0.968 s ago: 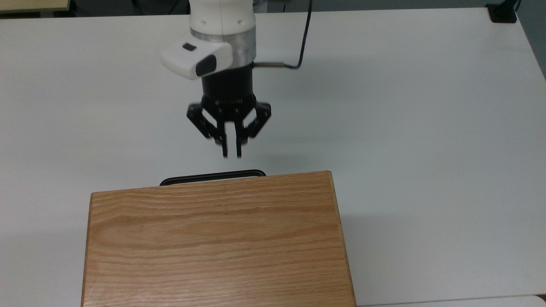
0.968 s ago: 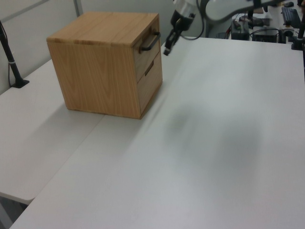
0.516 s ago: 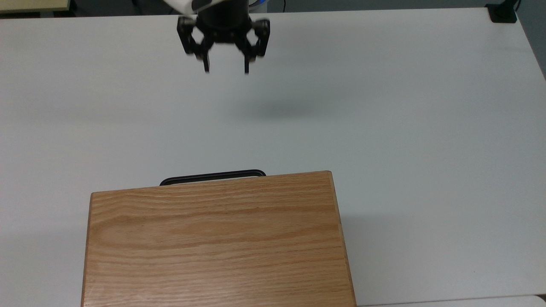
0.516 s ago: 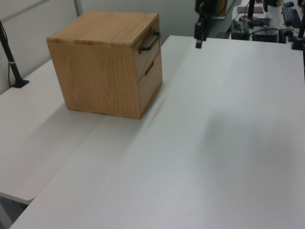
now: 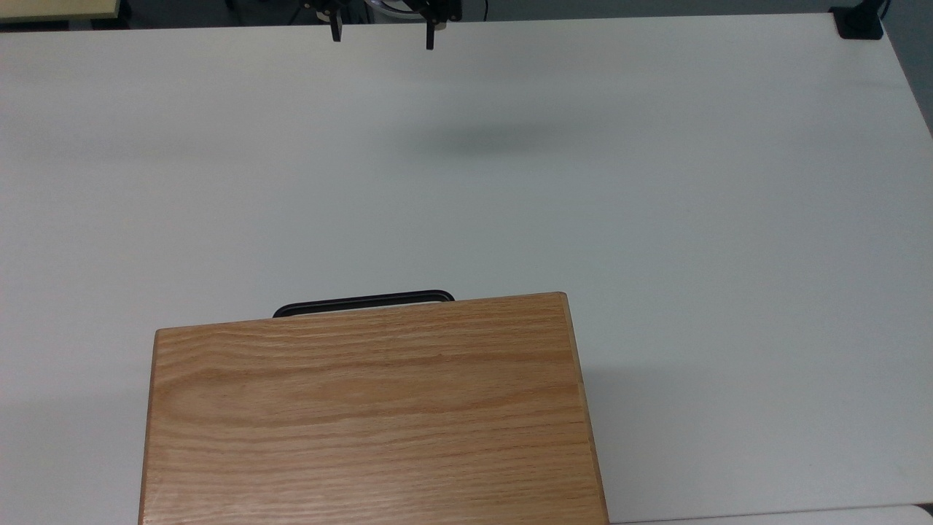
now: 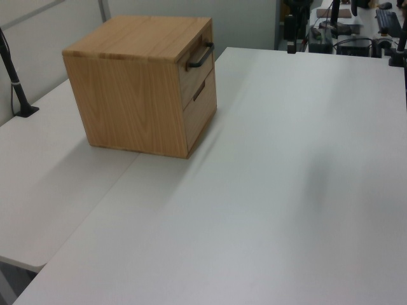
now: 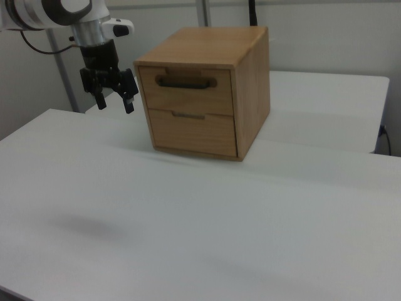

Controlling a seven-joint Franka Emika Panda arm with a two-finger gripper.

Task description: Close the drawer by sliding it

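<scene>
no readable writing or brand marks on any item. right view, left to right: white arm with black claw (image 7: 114,100), fingers spread and gripping nothing, hanging above the white surface (image 7: 188,219) on the right view's left, apart from the cabinet (image 7: 250,94). drawer (image 7: 188,91), upper of two fronts, sits flush in the cabinet, its black bar handle (image 7: 185,82) facing out; a lower front lies beneath it. top view: claw fingertips (image 5: 335,33) at the upper edge, well apart from the handle (image 5: 363,301) jutting past the oak-grain cabinet top (image 5: 372,415). left view: black post (image 6: 14,79) with cable at far left; cabinet (image 6: 133,95) on the surface; cluttered equipment at upper right behind it.
</scene>
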